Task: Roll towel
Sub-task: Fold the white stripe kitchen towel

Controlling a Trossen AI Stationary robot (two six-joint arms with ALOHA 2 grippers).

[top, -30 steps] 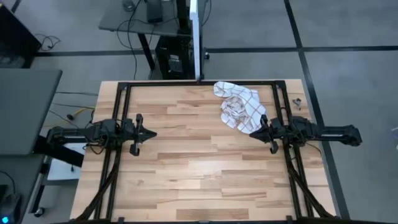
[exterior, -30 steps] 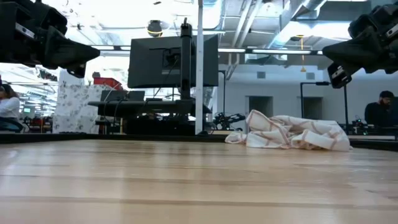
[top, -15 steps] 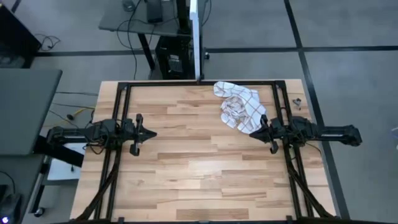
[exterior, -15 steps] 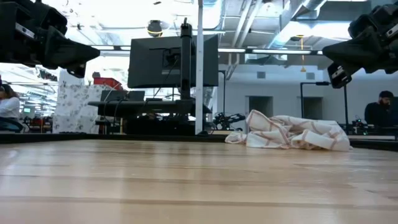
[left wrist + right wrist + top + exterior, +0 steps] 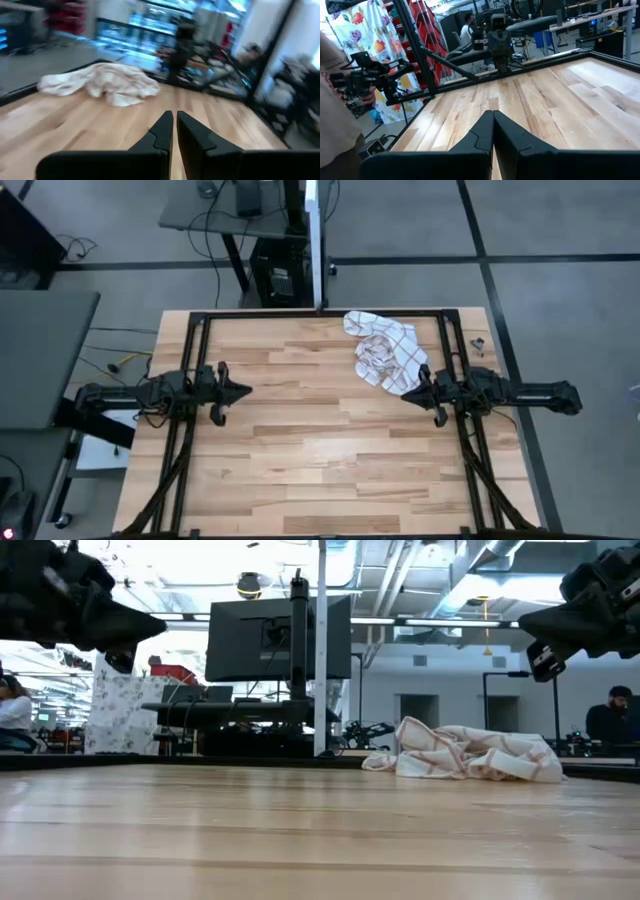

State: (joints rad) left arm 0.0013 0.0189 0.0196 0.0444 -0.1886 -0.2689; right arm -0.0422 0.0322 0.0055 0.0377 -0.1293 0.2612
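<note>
High view: towel [image 5: 385,351] crumpled at upper right of the table [image 5: 320,470], unrolled. Right gripper [image 5: 408,392] hangs at its lower edge, left gripper [image 5: 243,392] mid-left, both pinched together, empty. Risk: grabbing a bunched fold rolls a lump; flatten first.

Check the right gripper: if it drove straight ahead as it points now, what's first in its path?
Probably the left gripper, facing it across the table. The right gripper is shut, and only bare wood shows in between; the towel lies off that line.

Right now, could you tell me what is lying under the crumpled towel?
The towel lies bunched directly on the wooden table, near its far edge. Its folds hide whatever might be beneath them.
</note>
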